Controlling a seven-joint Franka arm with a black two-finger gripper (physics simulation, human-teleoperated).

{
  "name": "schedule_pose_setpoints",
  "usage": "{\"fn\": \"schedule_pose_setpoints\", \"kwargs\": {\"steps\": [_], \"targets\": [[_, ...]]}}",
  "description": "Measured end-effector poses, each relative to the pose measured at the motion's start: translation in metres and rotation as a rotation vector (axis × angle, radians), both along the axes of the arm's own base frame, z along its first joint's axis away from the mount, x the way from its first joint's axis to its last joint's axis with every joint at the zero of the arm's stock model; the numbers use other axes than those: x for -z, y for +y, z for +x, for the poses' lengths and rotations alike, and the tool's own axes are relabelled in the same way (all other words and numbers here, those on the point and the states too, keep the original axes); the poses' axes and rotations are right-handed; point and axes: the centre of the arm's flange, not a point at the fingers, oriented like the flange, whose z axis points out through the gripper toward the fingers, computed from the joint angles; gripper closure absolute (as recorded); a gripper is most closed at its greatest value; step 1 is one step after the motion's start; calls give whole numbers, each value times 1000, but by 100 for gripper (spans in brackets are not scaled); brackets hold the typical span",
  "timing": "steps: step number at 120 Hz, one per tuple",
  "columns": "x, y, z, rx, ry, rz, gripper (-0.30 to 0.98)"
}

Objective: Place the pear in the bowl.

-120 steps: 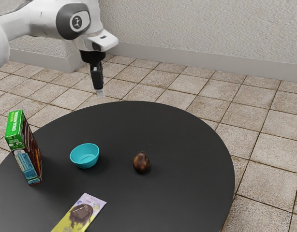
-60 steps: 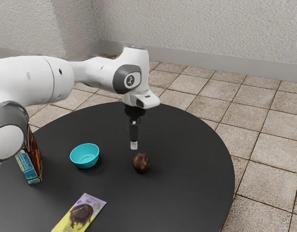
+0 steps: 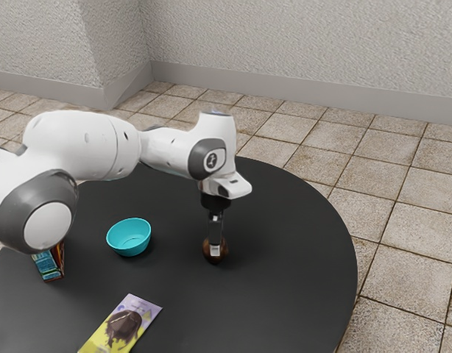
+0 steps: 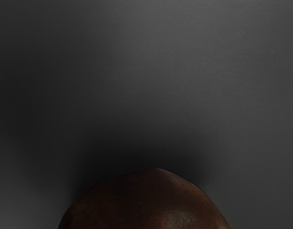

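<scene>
Pear: a rounded, dark brown pear with a smooth skin (image 3: 224, 254), on the tabletop, to the exterior view's right of the bowl and slightly nearer; the wrist view gives its curved upper surface.
Expected handling: probably firm and fairly light; the rounded skin may roll or slip under an off-centre squeeze, and too hard a squeeze may bruise it.
Preferred hold: across the widest part of the body, at about mid-height, with even pressure from opposite sides.
Gripper: a black two-finger gripper (image 3: 215, 250), pointing down at the pear and overlapping it in the exterior view; whether it stands wide, narrow or closed on the fruit cannot be told.
Bowl: a small, round, turquoise bowl with a plain rim (image 3: 141, 245), upright, well apart from the pear; its rim is the edge to clear, so a lift before the sideways carry seems wise.
Table: a round, matte black table (image 3: 285, 257); its curved edge at the exterior view's right is well apart from the pear, and room toward the bowl looks ample.
Packet: a flat, purple-and-yellow printed packet (image 3: 121, 327), nearer than the bowl and off the direct path.
Carton: an upright, multicoloured cardboard carton (image 3: 51, 266), left of the bowl, partly hidden by the white-and-grey jointed arm (image 3: 86, 147); overshooting the bowl could bring the hand toward it.
</scene>
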Motion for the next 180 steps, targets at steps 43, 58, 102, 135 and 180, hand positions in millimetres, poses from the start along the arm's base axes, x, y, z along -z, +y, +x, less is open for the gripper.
{"fn": "schedule_pose_setpoints", "kwargs": {"steps": [43,58,102,135,180], "targets": [[7,-1,1,8,-3,-6,37],[-50,14,-2,-4,-73,-17,43],[-112,186,-44,-188,-65,51,42],[-43,224,-36,-215,55,87,39],[-19,217,-37,-190,105,71,10]]}}
